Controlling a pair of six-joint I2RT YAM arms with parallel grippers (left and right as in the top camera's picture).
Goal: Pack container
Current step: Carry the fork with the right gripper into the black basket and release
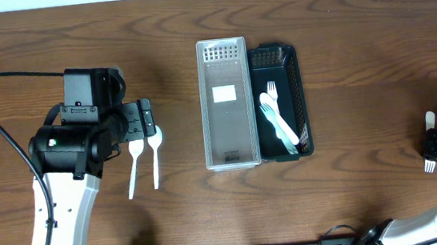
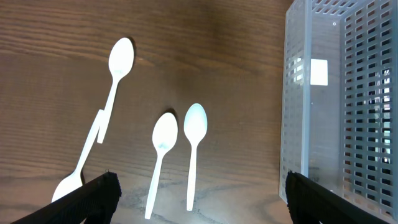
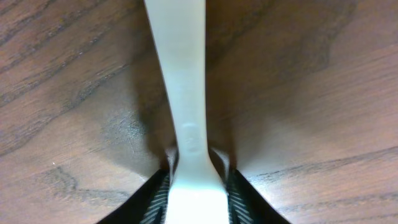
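The fingers [image 3: 151,200] of the right gripper [image 3: 195,190] stand narrow, pressed on both sides of the white fork [image 3: 183,93], low on its handle. The fork seems to lie flat on the table [image 3: 323,93]. I think the grip is taken on the handle because it is the thin, straight part, and this leaves the tines free.

Seen from above, this fork is at the far right edge of the table, well apart from the black basket [image 1: 302,90]. In the basket, 2 forks and a white spoon already lie, and the clear container [image 1: 230,137] touches its left side. The long axis of the held fork runs from the far side of the table to the near side, tines toward the near edge. This is about parallel with the basket's length, so probably little turning is needed.

The left gripper [image 2: 199,202] hangs wide open above several spoons [image 2: 165,134] and holds nothing.
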